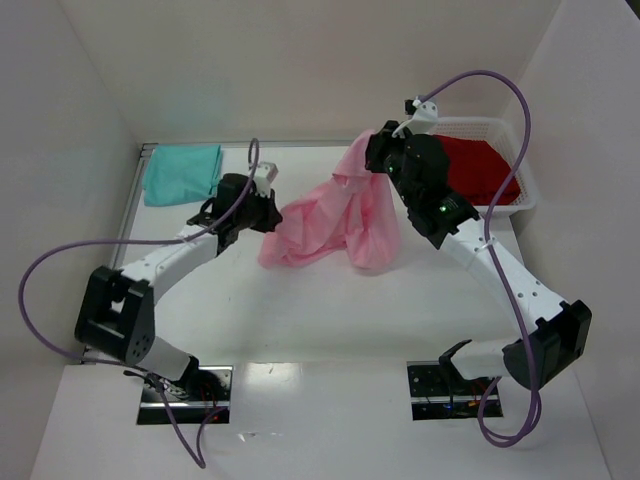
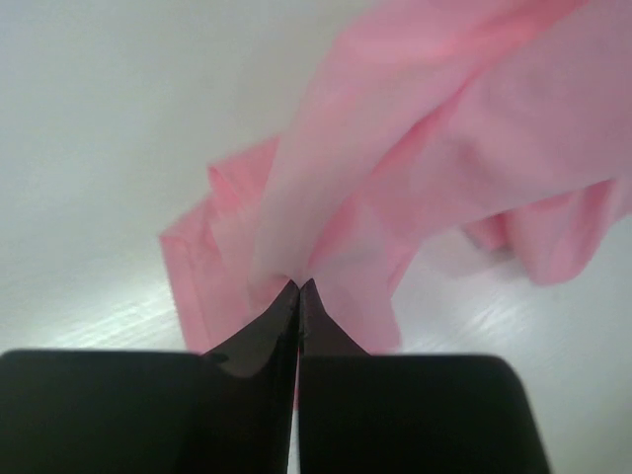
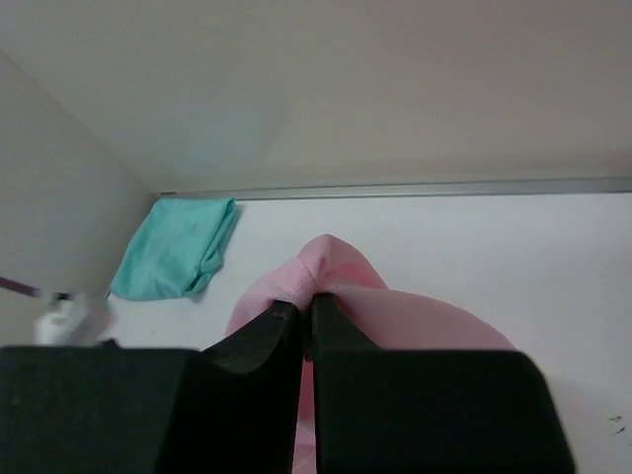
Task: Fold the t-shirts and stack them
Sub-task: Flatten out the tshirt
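The light pink t-shirt (image 1: 345,220) hangs bunched between both grippers above the table's middle. My left gripper (image 1: 268,213) is shut on its left edge; in the left wrist view the cloth (image 2: 444,148) spreads up from the closed gripper (image 2: 299,284). My right gripper (image 1: 376,148) is shut on a raised fold, held higher; the right wrist view shows pink cloth (image 3: 326,262) pinched at the gripper (image 3: 308,304). The teal t-shirt (image 1: 182,172) lies folded at the back left and shows in the right wrist view (image 3: 173,247). The red t-shirt (image 1: 480,165) lies in the basket.
A white plastic basket (image 1: 520,185) stands at the back right against the wall. White walls enclose the table on the left, back and right. Purple cables loop off both arms.
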{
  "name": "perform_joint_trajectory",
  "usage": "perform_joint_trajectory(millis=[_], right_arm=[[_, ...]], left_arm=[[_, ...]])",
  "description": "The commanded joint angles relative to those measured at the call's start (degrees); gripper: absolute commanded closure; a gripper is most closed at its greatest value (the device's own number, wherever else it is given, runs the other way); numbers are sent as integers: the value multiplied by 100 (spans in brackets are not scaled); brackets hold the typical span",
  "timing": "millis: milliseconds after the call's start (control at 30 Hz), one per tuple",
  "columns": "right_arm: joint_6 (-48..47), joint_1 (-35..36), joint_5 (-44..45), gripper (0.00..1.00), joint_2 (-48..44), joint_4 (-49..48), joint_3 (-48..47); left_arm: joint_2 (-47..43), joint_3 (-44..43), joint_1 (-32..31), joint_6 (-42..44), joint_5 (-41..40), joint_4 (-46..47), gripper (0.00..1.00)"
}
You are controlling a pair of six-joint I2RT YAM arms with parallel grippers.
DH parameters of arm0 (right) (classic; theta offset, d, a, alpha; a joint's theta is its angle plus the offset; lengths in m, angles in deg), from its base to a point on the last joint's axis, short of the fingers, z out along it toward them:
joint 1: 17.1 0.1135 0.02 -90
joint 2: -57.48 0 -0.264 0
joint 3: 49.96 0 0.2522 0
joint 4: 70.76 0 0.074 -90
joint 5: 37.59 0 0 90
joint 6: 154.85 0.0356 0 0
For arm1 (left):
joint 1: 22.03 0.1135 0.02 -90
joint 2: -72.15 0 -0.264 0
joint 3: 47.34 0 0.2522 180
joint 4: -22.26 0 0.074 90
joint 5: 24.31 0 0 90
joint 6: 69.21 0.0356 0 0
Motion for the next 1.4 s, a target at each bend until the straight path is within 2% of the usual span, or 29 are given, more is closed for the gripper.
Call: perform_joint_trajectory(millis=[0,133,400,567,800,1167,1367], right_arm=[[-11,-38,57,92,54,-302,-72],[59,-91,57,92,2,-302,-72],[112,-266,-48,92,-103,-416,-124],[112,-328,-48,93,-323,-363,-352],[51,-495,-48,96,-595,-363,-678],[-125,-671,470,99,-1158,-249,-810],[-187,-671,532,99,-1220,-187,-810]], left_arm=[[-1010,-400,12,-240,-983,8,100],[-1783,-725,12,-397,-1809,-255,100],[-2284,-1350,12,-460,-3086,-932,100],[-2970,-1411,196,-276,-3657,-775,100],[-3436,-1455,249,-170,-4307,-643,100],[-3622,-1254,249,-55,-4624,-370,100],[-3570,-1201,249,-3,-4468,-309,100]])
